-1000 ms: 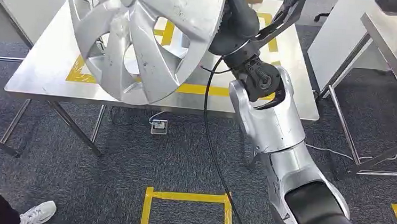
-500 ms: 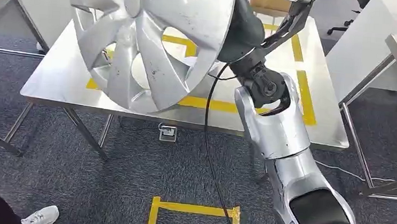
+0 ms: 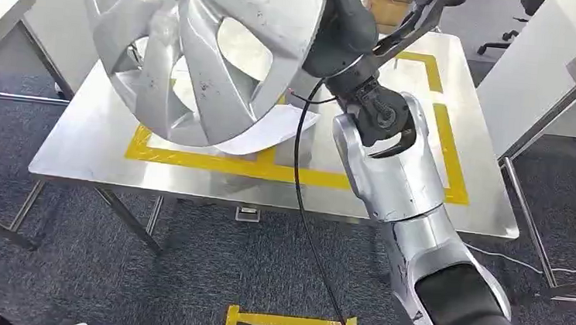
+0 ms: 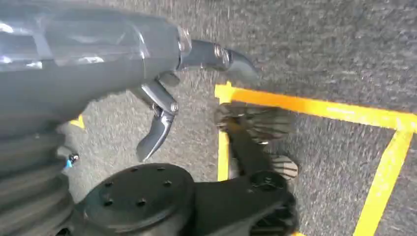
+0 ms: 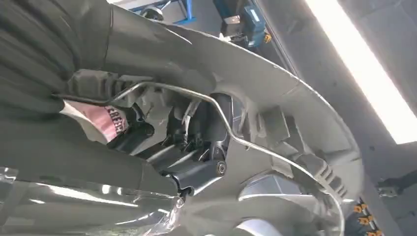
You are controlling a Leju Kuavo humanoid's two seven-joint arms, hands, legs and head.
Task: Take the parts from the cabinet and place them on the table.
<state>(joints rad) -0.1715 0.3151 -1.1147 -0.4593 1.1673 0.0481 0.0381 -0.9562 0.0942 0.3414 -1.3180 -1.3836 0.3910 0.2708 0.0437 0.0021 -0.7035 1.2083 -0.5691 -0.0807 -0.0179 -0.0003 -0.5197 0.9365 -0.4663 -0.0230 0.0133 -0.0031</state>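
The right hand [image 5: 196, 147] is mostly hidden behind the silver spoked wheel cover [image 3: 201, 47], its fingers [image 5: 194, 130] gripping the ribbed plastic rim above the steel surface [image 3: 84, 146]. Left hand [image 4: 147, 73] hangs, fingers apart, holding nothing.

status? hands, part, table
Right hand grips the silver hubcap at its rim, held up over the steel table. Left hand hangs by the floor, holding nothing. White paper sheet lies inside the yellow-taped zone.
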